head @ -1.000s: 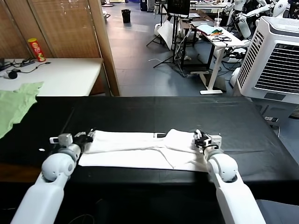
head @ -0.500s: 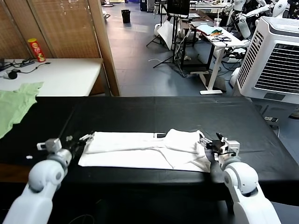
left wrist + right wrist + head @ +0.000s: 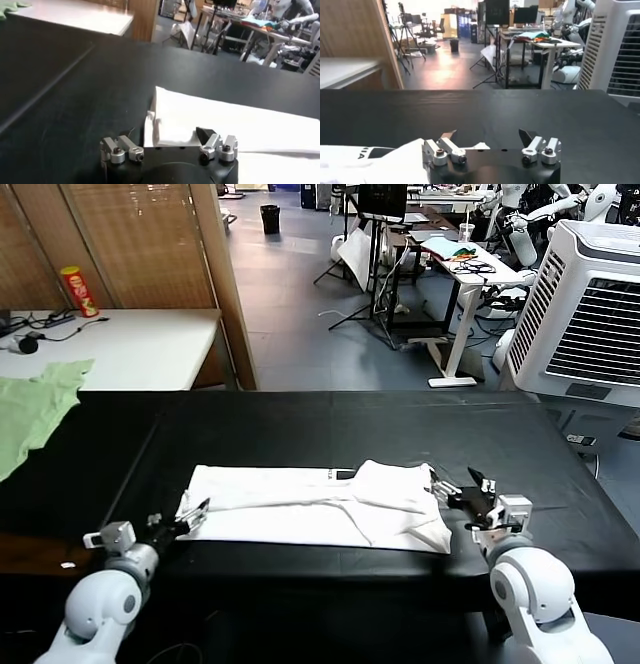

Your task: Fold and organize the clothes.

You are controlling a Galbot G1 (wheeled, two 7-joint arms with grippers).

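Note:
The clothes, a white T-shirt [image 3: 320, 504] folded into a long strip, lie flat across the middle of the black table [image 3: 330, 424]. My left gripper [image 3: 188, 515] stands open over the strip's left end, near the front edge. In the left wrist view, the T-shirt's [image 3: 225, 130] near end lies just ahead of the left gripper [image 3: 166, 136], unheld. My right gripper [image 3: 460, 485] stands open just beyond the right end. In the right wrist view the right gripper [image 3: 487, 136] holds nothing, and the T-shirt [image 3: 380, 167], with a bit of black print, lies to one side.
A pale green garment [image 3: 35, 409] hangs over the table's far left corner. Behind it is a white table [image 3: 130, 349] with a red can [image 3: 78, 290]. A large white cooler unit [image 3: 590, 304] stands at the right, past the table's edge.
Both grippers were at the shirt's two ends; they have opened and drawn back toward the front edge, the right one also outward. The shirt stays flat where it was.

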